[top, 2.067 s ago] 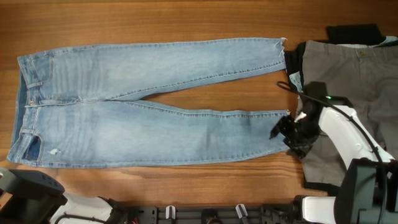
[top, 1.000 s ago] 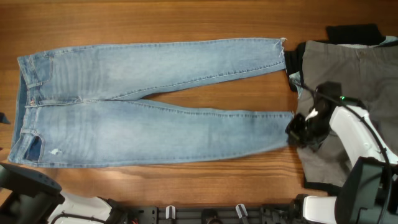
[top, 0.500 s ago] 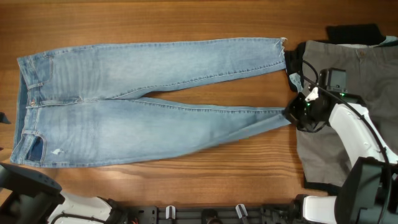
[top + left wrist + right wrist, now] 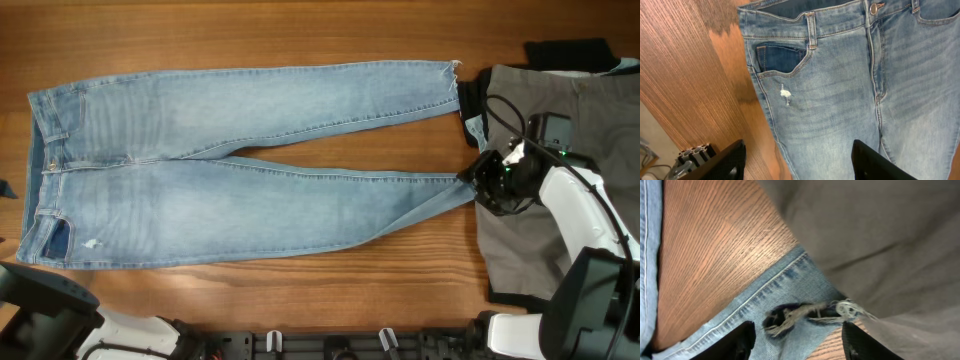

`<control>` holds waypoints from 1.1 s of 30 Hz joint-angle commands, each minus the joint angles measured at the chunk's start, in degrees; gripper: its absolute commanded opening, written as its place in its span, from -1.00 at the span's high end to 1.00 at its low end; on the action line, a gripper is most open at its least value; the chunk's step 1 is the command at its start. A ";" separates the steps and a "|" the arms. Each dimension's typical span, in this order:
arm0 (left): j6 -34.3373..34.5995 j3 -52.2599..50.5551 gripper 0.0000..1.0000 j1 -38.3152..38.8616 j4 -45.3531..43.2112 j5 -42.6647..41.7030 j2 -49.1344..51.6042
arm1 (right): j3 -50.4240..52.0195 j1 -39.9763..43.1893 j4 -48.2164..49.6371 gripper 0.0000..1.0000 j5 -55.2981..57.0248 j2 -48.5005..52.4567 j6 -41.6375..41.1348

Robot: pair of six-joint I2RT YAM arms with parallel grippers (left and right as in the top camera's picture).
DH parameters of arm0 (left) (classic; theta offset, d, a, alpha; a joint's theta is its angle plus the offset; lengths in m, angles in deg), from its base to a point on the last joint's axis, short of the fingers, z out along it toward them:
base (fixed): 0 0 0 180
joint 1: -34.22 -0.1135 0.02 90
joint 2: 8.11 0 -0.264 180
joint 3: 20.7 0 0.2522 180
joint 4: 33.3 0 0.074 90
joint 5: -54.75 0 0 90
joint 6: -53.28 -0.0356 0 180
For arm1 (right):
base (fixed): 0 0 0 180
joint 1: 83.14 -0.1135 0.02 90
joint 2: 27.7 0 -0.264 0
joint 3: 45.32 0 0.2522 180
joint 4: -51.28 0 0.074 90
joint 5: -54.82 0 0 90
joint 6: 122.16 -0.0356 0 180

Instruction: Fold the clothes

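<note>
Has the frayed hem [image 4: 810, 314] of the jeans [image 4: 250, 200], spread long across the tabletop [image 4: 300, 40], between part-open jaws of the right gripper [image 4: 476, 184], likely to fold that leg over; leaves jaws of the left gripper [image 4: 797, 160] released near the waistband [image 4: 835, 17].

1. Jeans [image 4: 230, 170]: one pair, light-blue denim, with two legs and two frayed hems.
2. Grey garment [image 4: 585, 110]: one, just past the jeans' hem end.
3. Black garment [image 4: 570, 50]: one, past the jeans' hem end, partly under the grey garment.
4. Table [image 4: 300, 30]: one, wooden, under the jeans.
5. Robot arms: two. The right arm [image 4: 575, 215] is at the jeans' hem end, the left arm [image 4: 50, 315] by the waistband end.
6. Grippers: two. The right gripper [image 4: 472, 186] is at one hem, the left gripper [image 4: 797, 165] above the jeans' hip.
7. Waistband button [image 4: 873, 8]: one.
8. Front pockets [image 4: 782, 57] in the left wrist view: two.
9. White worn spot [image 4: 785, 94]: one, just below the pocket on the left in that view.
</note>
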 commanded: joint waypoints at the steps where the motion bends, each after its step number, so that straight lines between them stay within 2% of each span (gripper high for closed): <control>1: 0.74 0.00 -0.35 -0.20 -0.02 -0.57 -0.31 | -0.02 0.15 0.79 -0.28 -0.37 0.85 -0.33; 4: 0.74 0.00 -0.35 -0.20 -0.07 -0.74 -0.31 | -0.02 0.24 2.64 -0.01 -3.93 0.85 1.25; 6: 0.72 0.00 -0.35 -0.20 -0.04 -0.74 -0.31 | -0.22 1.03 2.34 0.34 -4.02 0.83 -0.55; 7: 0.74 0.00 -0.35 -0.20 -0.04 -0.74 -0.31 | -0.37 1.84 2.25 0.35 -4.46 0.83 -1.49; 8: 0.74 0.00 -0.35 -0.20 -0.04 -0.74 -0.31 | -0.48 2.93 2.38 0.34 -5.62 0.72 -1.44; 11: 0.74 0.00 -0.36 -0.20 -0.24 -0.74 -0.31 | -1.05 7.50 0.57 0.03 -10.99 0.17 0.20; 14: 0.74 0.00 -0.36 -0.20 -0.44 -0.76 -0.31 | -1.01 11.02 -4.22 -0.04 -15.02 0.09 1.40; 16: 0.74 0.00 -0.36 -0.20 -0.48 -0.96 -0.31 | -0.87 11.21 -6.25 -0.11 -15.17 0.09 3.41; 19: 0.74 0.00 -0.36 -0.20 -0.48 -1.18 -0.31 | -0.24 9.25 -6.88 -0.32 -15.10 0.09 6.23; 21: 0.74 0.00 -0.36 -0.20 -0.48 -1.18 -0.31 | 0.61 7.15 -5.90 -0.32 -14.38 0.11 6.21; 24: 0.74 0.00 -0.36 -0.20 -0.31 -1.18 -0.31 | 1.79 2.64 -4.90 -0.21 -10.58 0.11 4.70; 28: 0.74 0.00 -0.36 -0.20 -0.07 -1.18 -0.31 | 2.58 -1.92 -3.41 -0.34 -4.24 0.11 1.44; 31: 0.74 0.00 -0.36 -0.20 -0.04 -1.18 -0.31 | 2.93 -3.23 -3.45 -0.34 -4.07 0.11 -0.42; 33: 0.74 0.00 -0.36 -0.20 -0.04 -1.18 -0.31 | 3.58 -3.56 -3.43 -0.26 -2.93 0.11 -2.62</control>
